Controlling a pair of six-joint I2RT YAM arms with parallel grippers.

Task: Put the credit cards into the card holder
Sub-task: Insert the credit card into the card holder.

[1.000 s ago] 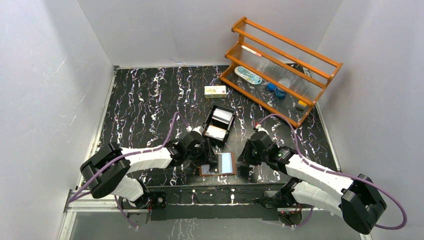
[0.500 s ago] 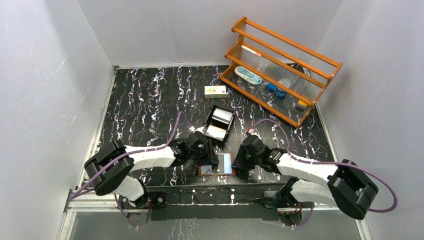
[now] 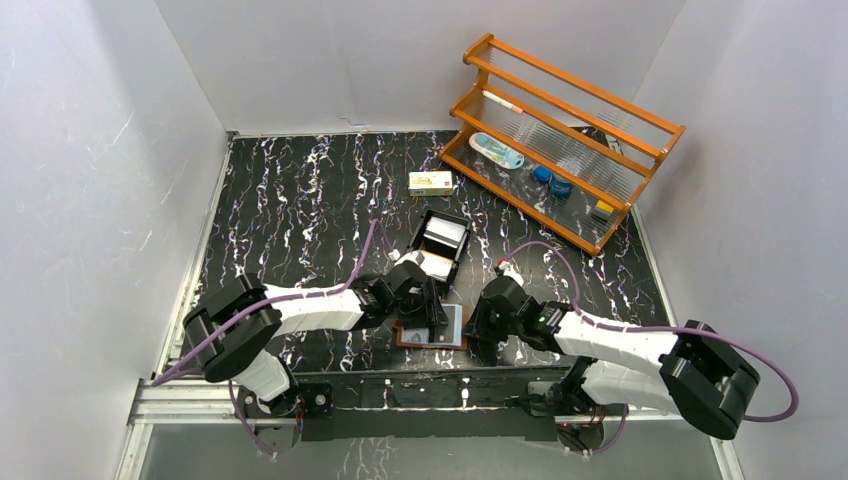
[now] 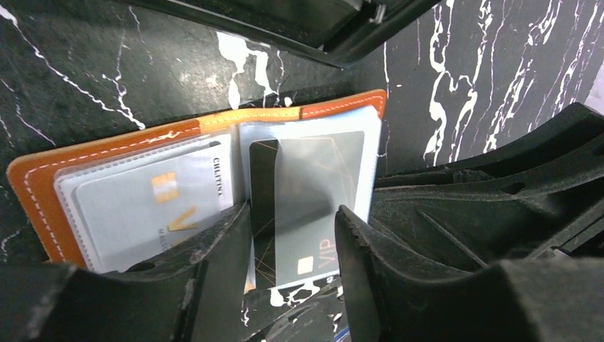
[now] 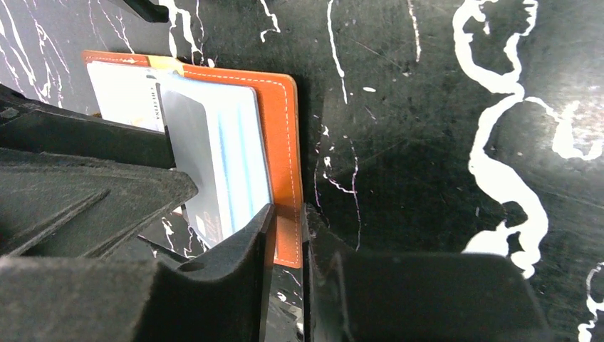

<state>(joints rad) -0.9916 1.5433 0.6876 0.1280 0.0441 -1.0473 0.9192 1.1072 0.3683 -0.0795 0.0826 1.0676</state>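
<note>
While the card holder (image 4: 43, 178) lies open on the bench (image 4: 107, 57) between the two arms, its left page already shows a stowed card (image 4: 142, 206) behind clear plastic. Next along, the left gripper (image 4: 290, 214) appears to be opening over a grey card (image 4: 306, 164). The card's far end lies over the holder's right page, but I cannot tell whether that end has entered a pocket. Furthest right, the right gripper (image 5: 286, 214) is clenched on the holder's orange outer edge.

The step in hand looks like seating the grey card in the right-hand pocket. To do it well, the card should probably stay low and nearly flat, square to the pocket mouth, and slide along its own length, not press downward. The thin plastic sleeves look floppy, so a leading corner could catch and buckle one. The right gripper's grasp needs to hold firm so the holder neither skids nor folds shut. The left gripper should move away only once most of the card is inside.
</note>
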